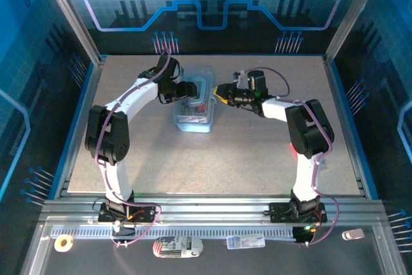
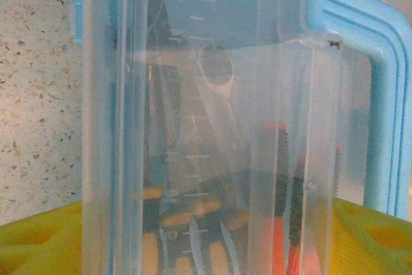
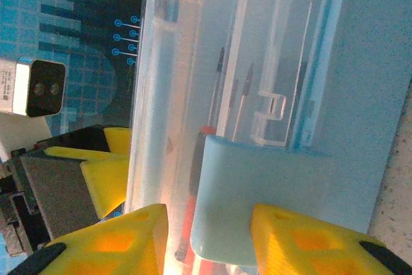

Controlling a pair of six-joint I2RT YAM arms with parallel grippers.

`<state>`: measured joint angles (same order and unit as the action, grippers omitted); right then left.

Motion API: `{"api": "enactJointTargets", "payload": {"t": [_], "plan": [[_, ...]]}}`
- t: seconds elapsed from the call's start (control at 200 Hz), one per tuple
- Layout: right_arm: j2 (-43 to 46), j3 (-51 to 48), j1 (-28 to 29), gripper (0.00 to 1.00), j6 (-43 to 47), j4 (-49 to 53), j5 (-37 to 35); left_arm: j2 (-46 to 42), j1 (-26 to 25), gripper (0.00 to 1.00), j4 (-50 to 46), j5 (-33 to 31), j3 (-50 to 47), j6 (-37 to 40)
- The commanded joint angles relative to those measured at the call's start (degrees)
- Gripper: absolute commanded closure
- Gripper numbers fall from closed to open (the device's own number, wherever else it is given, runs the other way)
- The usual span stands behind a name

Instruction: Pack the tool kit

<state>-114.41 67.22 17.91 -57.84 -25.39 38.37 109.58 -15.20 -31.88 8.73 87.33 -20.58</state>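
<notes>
Tool kit (image 1: 195, 117) sat on table (image 1: 257, 159), toward 12 o'clock from centre. Left gripper (image 1: 191, 88) was at the kit's 10 o'clock, fingers (image 2: 38, 246) spread wide, straddling the clear box; contact not discernible. Right gripper (image 1: 217, 93) was at 2 o'clock, fingers (image 3: 309, 236) parted either side of pale-blue latch (image 3: 238, 198); grip uncertain. Orange-handled screwdrivers (image 2: 278, 230) lay inside.

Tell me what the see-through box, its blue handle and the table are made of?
The box: probably plastic, pale blue, glossy, clear enough that orange handles show inside. Its handle: solid sky-blue plastic, smooth and ridged. The table: speckled, matte, maybe stone-look laminate; I can't tell for sure.
</notes>
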Motion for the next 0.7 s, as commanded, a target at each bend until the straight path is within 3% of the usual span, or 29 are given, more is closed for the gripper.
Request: {"api": "enactJointTargets", "payload": {"t": [0.0, 0.31, 0.475, 0.695], "plan": [[-2.2, -1.2, -0.4, 0.59, 0.6, 0.3, -0.1, 7.0, 0.1, 0.35, -7.8, -7.1, -3.2, 0.5], [-2.1, 0.3, -0.5, 0.57, 7.3, 8.2, 0.1, 7.4, -0.2, 0.37, -7.7, -6.6, -3.5, 0.6], [-4.1, -0.6, -0.4, 0.5, 3.7, 0.0, 4.3, 7.7, -0.3, 0.37, -7.5, -6.0, -3.2, 0.4], [-7.2, -0.3, -0.4, 0.49, -0.8, -7.2, 6.5, 7.8, -0.4, 0.37, -7.8, -6.3, -3.4, 0.7]]}}
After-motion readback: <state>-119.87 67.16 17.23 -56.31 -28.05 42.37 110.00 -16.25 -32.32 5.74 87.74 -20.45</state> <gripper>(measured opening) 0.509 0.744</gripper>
